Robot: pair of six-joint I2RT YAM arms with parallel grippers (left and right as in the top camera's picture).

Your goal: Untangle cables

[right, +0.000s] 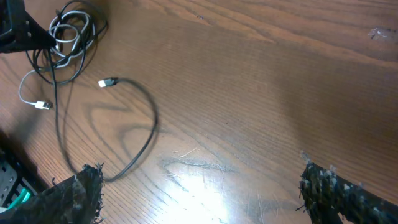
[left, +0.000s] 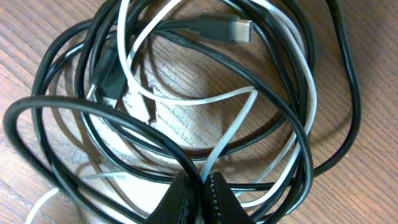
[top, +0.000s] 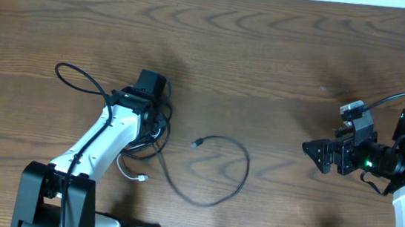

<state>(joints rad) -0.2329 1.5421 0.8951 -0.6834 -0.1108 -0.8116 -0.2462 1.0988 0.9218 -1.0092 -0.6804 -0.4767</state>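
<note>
Light, floppy stuff: left pincer (left: 202,180) is clamped on the white cable (left: 211,99) mid-tangle (right: 68,31), right pincer (right: 202,183) gapes wide, so I'd grab the black cable (top: 245,170) by its loose tail.

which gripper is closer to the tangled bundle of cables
Left. The left gripper sits right in the tangled bundle, shut on the white cable; the right gripper is open, far off to the bundle's right.

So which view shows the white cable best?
Left wrist: the white cable shows close up, looped through the black cable. Overhead shows little beyond its plug end; right wrist shows it small and distant.
</note>
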